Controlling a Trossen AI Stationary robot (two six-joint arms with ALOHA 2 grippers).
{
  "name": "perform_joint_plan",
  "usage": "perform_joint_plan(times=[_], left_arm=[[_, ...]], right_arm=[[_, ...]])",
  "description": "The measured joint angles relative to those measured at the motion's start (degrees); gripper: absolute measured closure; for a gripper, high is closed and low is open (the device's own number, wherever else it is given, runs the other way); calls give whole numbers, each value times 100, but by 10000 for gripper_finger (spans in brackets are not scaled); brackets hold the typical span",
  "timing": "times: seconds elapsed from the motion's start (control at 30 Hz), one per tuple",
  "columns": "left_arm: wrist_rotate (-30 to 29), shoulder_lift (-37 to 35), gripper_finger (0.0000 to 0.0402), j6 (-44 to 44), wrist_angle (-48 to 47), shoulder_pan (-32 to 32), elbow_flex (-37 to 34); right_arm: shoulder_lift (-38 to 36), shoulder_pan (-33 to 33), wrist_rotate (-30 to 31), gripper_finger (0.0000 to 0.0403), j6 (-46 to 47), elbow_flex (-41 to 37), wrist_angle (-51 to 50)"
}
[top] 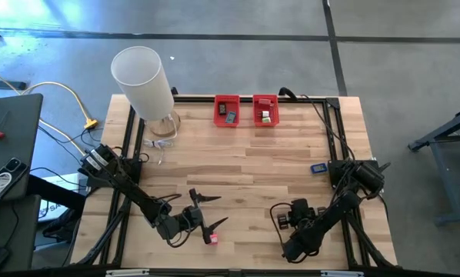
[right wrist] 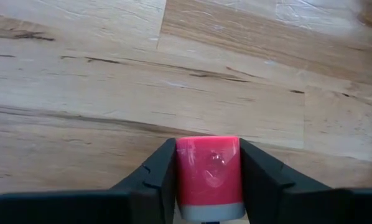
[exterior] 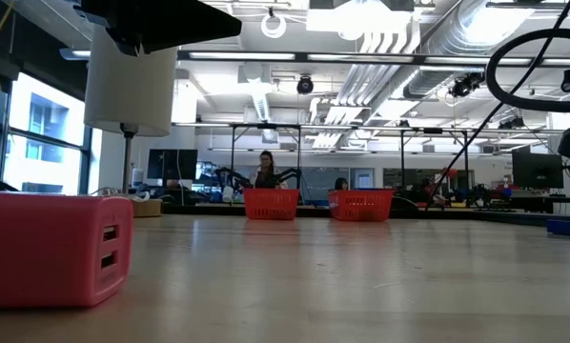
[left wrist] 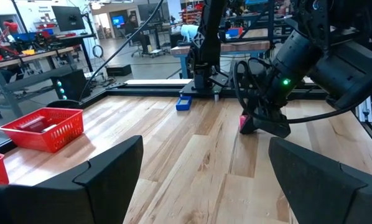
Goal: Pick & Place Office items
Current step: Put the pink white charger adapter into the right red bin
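Pink block [right wrist: 208,177], thumb-sized w/ a grey end, sits on the counter [top: 245,177] near the front edge, right of centre. Right wrist view shows it square between the right jaws, w/ both inner faces pressed against its sides, so the jaws are clamped on it. It looks to be resting on the wood, not lifted yet. In the high view the right arm [top: 334,211] hides it.

Step in hand, as I read it: the grasp, at the point of closing. Next move needs a straight lift w/o tipping the block, then a carry to the red bins [top: 227,98] at the far edge and a release over one. The grip sits low on the block, so slip is possible.

Left jaws are spread wide and hold nothing, well above the counter front-left, w/ a 2nd pink block [top: 212,238] just beside them. Small blue piece [top: 318,168] lies near the right arm's base. Tall white cylinder [top: 141,81] stands at the far left.
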Motion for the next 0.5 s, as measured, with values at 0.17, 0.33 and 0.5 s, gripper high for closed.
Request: perform_joint_plan(times=[0.17, 0.33, 0.5], left_arm=[[0, 0, 62, 0, 1, 0, 0], [1, 0, 62, 0, -1, 2, 0], [2, 0, 62, 0, 1, 2, 0]], right_arm=[[0, 0, 14, 282, -119, 0, -3], [0, 25, 25, 282, -195, 0, -31], [-2, 109, 100, 282, -219, 4, -65]])
